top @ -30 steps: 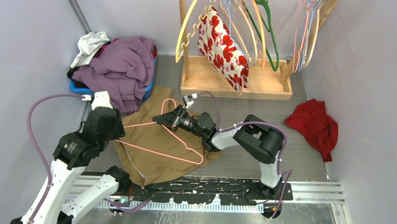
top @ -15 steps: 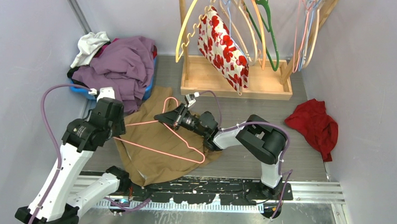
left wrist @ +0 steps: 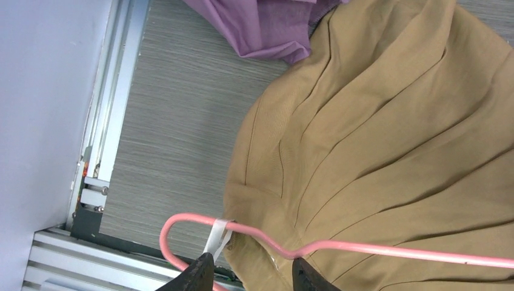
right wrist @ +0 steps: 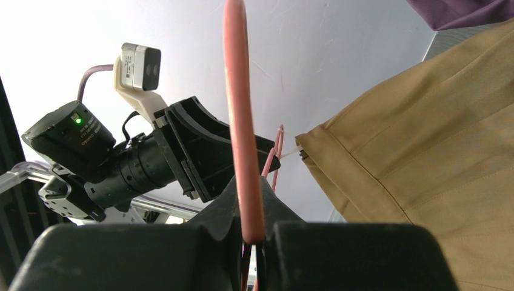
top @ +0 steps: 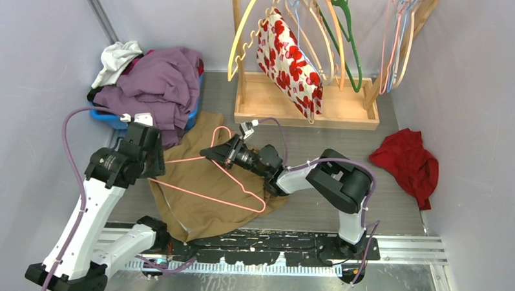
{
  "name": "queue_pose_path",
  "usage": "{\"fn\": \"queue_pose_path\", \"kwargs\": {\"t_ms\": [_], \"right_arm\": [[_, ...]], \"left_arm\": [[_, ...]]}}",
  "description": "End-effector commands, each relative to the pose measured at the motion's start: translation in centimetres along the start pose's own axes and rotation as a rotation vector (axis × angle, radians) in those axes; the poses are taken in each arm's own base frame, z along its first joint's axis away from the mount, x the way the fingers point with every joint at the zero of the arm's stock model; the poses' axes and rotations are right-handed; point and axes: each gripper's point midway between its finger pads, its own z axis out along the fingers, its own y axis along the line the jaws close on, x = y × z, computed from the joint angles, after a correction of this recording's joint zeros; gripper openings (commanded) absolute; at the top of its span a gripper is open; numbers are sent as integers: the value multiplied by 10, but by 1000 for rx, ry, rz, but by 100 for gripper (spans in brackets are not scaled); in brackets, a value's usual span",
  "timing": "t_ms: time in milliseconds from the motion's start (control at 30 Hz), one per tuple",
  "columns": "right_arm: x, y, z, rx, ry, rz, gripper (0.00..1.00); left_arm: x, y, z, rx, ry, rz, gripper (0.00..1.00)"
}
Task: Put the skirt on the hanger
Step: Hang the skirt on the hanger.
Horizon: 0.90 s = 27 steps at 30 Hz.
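Soft, even light from overhead fills the top view, bright without glare, leaving only faint shadows beside the arms on the worktop [top: 319, 148] and a dull sheen on the metal rail [top: 406, 248] along its near edge. The left wrist view is crisp, with gentle shading in the folds of the skirt [left wrist: 394, 139]. In the right wrist view the pale wall [right wrist: 333, 54] washes out almost to white, the hanger [right wrist: 239, 121] close to the lens is blurred, and the right pincer [right wrist: 253, 239] sits dark and underexposed.

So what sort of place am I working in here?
Looks like an enclosed robot test cell staged as a laundry corner: plain pale walls, a wooden rack of clothes hangers at the back, and a blue plastic basket heaped with garments.
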Motion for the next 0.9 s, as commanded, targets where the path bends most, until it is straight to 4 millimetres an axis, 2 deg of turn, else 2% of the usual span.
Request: {"fn": "queue_pose_path", "kwargs": {"t_ms": [0, 200, 333, 600, 867], "right_arm": [[-3, 62, -1, -178, -3, -34, 1], [-4, 65, -1, -184, -3, -40, 1], [-3, 63, -1, -179, -1, -38, 1], [-4, 64, -1, -183, -1, -39, 1], [-3, 66, -1, -188, 4, -41, 1]], "left_arm": [[-9, -5, -4, 37, -12, 8, 50], [-10, 2, -4, 2, -9, 11, 50], [-11, -5, -9, 65, -35, -7, 50], [-16, -2, -14, 61, -64, -16, 48], [-15, 16, -9, -58, -43, -1, 48]]}}
